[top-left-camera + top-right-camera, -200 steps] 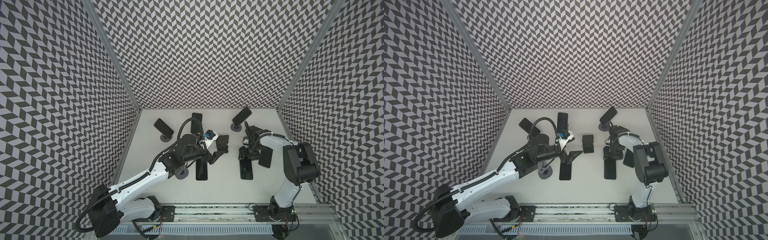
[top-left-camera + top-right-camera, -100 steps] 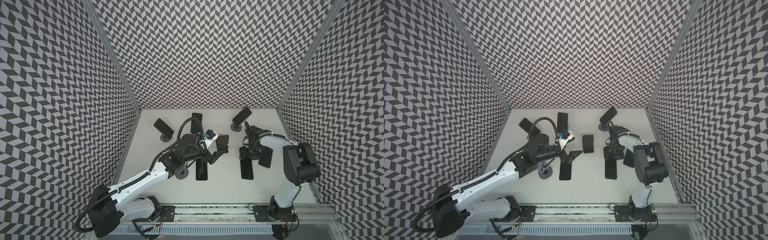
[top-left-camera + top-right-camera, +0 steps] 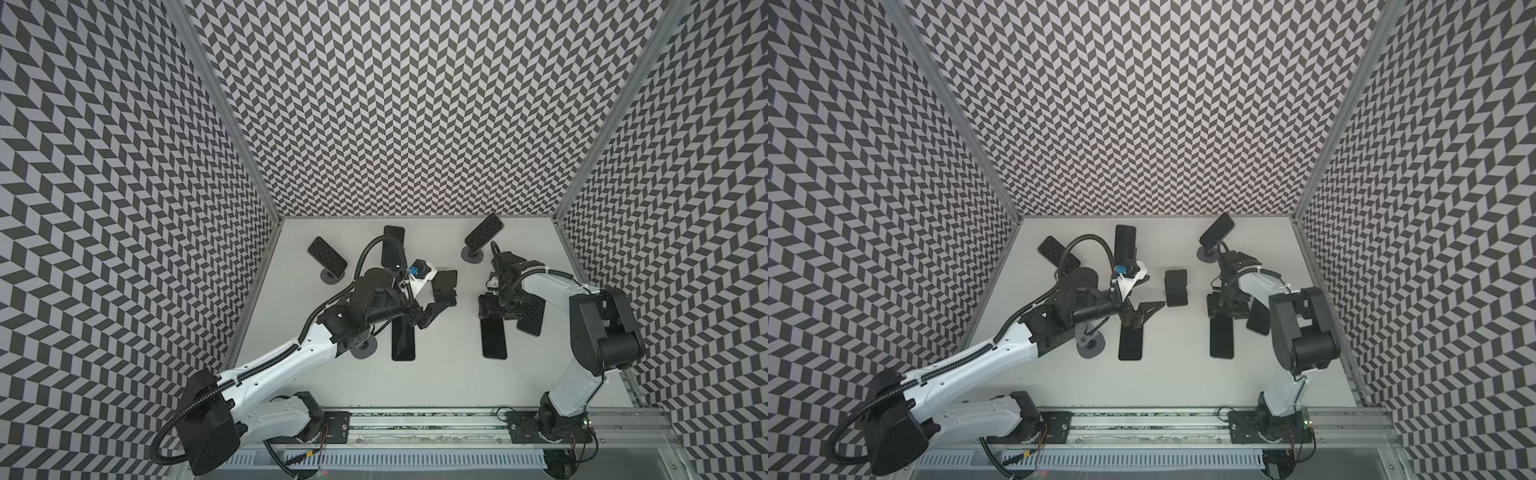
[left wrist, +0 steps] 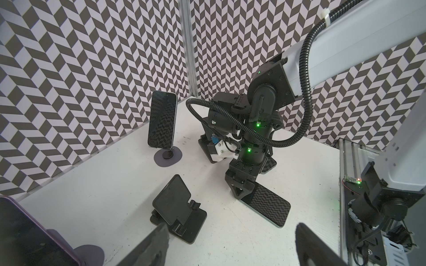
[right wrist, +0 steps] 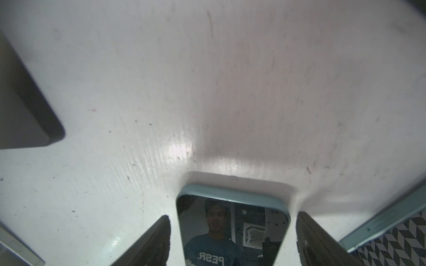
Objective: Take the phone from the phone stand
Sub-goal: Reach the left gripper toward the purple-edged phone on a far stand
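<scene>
Lying flat and screen-up on the white counter (image 3: 449, 386), the phone (image 3: 494, 347) sits right of centre. Its long axis runs near to far, with the far end under the right gripper (image 5: 232, 217) and the near end toward the counter's near edge. It is a slim slab with a dark, glossy screen that mirrors its surroundings and a pale blue-green rim with rounded corners. The right gripper's fingers (image 5: 152, 241) stand apart on either side of that far end. A strip of counter shows between each finger and the rim, so nothing is clamped. The left gripper (image 4: 232, 226) hangs left of centre, its fingers spread with nothing between them. Between the two arms a black phone stand (image 3: 444, 286) is empty. At the far right a round-based stand (image 3: 472, 257) carries a tilted far-right phone (image 3: 484, 235). At the far left a second round stand (image 3: 331, 277) carries a far-left phone (image 3: 327, 252). A flat dark phone (image 3: 403, 345) lies below the left gripper, also lengthwise near to far. Just right of the right gripper is a patterned phone (image 3: 531, 318); whether it lies flat or is propped up I cannot tell.
</scene>
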